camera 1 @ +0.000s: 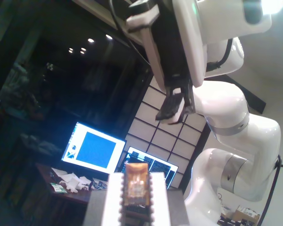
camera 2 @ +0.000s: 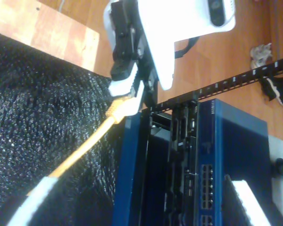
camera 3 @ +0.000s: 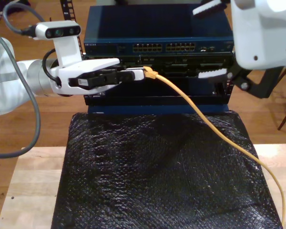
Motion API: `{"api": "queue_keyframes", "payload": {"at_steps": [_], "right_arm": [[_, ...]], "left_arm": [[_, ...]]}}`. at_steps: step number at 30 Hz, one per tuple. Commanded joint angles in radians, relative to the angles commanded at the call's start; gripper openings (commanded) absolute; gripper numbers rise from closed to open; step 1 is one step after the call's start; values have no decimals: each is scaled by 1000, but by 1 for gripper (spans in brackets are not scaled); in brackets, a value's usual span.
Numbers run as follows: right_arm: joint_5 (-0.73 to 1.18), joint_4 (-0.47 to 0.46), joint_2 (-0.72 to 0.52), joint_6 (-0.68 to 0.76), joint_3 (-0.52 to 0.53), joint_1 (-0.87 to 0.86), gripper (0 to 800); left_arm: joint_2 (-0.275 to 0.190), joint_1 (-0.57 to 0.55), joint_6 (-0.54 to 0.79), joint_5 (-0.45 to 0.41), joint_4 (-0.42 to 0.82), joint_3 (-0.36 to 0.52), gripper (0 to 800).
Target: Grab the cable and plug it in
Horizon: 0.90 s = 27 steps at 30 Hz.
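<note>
Starting at the exterior view's left: my first gripper (camera 3: 141,75) reaches in level from that side, its camera perched on top, jaws pinched tight on the pale-booted plug (camera 3: 150,74) of the cable (camera 3: 205,119). In the first wrist view the clear plug (camera 1: 135,186) sits snug between the white pads (camera 1: 112,197). The plug is held up in open air, away from the equipment stack and the blue network switch (camera 3: 157,28) with its rows of ports; it is not seated in a socket. From there the yellow-orange cable swings out over the black bubbled mat (camera 3: 148,176) and runs off toward the exterior view's lower right, past the wooden table (camera 3: 33,186) edge. On the exterior view's right, my second gripper (camera 3: 209,40) hangs in front of the switch, jaws spread wide with nothing between them; its own camera looks past its white fingertips (camera 2: 247,200) at the cable (camera 2: 85,150) and the switch (camera 2: 236,155).
</note>
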Motion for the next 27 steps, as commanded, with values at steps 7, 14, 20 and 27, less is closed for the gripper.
{"api": "queue_keyframes", "payload": {"at_steps": [7, 14, 20, 27], "right_arm": [[0, 0, -2, -2, 3, 2, 789], [-5, 0, 3, -5, 55, 8, 789], [-92, 3, 12, -9, 97, 69, 789], [-169, 2, 41, -32, 120, 150, 783]], "left_arm": [[0, 0, 0, 0, 0, 0, 36], [0, -2, 0, -2, 0, 0, 36], [0, -2, 0, 0, 0, 0, 36], [0, -2, -2, 0, -3, 2, 36]]}}
